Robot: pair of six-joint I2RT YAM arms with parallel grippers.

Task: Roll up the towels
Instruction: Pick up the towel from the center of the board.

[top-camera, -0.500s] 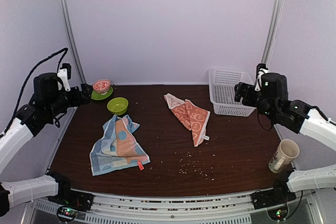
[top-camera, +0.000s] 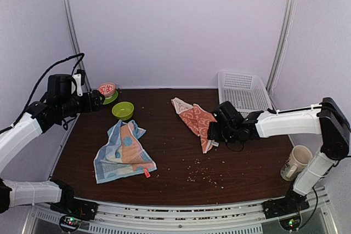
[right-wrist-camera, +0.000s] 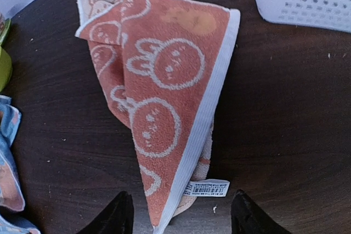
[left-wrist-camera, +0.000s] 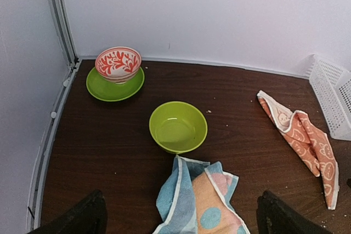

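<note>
Right claw (right-wrist-camera: 180,216): fingers spread apart, one each side of the narrow near tip of the orange towel (right-wrist-camera: 164,97), holding nothing. Cannot tell if the fingertips touch cloth or table. The towel is folded to a long wedge, white rabbit print up, white hem along one edge, barcode tag (right-wrist-camera: 205,188) at the tip. From above, the right claw (top-camera: 211,132) is low over that tip, arm stretched in from the right.

Orange towel (top-camera: 197,120) lies mid-table, right of centre. White basket (top-camera: 241,94) sits beyond it at the back right, apart from it. Mug at the right edge. Crumbs (top-camera: 203,173) scattered on the dark wood table (top-camera: 247,157) near the front.

Left claw (left-wrist-camera: 184,217): fingers wide apart, empty, raised above the back left of the table. Below it the blue dotted towel (left-wrist-camera: 200,206), crumpled, front left (top-camera: 123,154). Green bowl (left-wrist-camera: 177,126) just behind the blue towel. Red-patterned bowl (left-wrist-camera: 118,63) sits on a green plate (left-wrist-camera: 104,89) in the back left corner.
</note>
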